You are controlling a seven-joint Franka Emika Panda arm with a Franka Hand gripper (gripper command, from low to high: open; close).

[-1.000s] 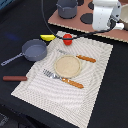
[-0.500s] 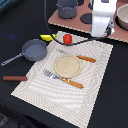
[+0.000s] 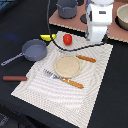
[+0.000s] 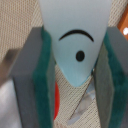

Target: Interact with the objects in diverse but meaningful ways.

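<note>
In the wrist view my gripper (image 4: 73,75) is shut on the pale blue fish-shaped piece (image 4: 75,35), which shows a black eye and a curved mouth between the green pads (image 4: 44,75). A red shape, likely the tomato (image 4: 56,102), shows beneath it over the striped cloth. In the exterior view the gripper (image 3: 95,39) hangs over the cloth's far edge, just to the exterior view's right of the red tomato (image 3: 67,39). The yellow banana (image 3: 47,37) and the grey frying pan (image 3: 33,50) lie off the cloth's left side, with the brown-handled utensil (image 3: 15,78) nearer the front.
On the striped cloth (image 3: 95,80) lie a tan plate (image 3: 67,65), an orange-handled knife (image 3: 85,58) and an orange-handled fork (image 3: 66,80). Behind it a wooden board (image 3: 117,32) carries a grey pot (image 3: 66,7) and a bowl (image 3: 122,17). A black cable (image 3: 50,20) trails from the arm.
The arm has drifted slightly toward the exterior view's left and lower over the cloth's far edge. The objects on the table have not moved.
</note>
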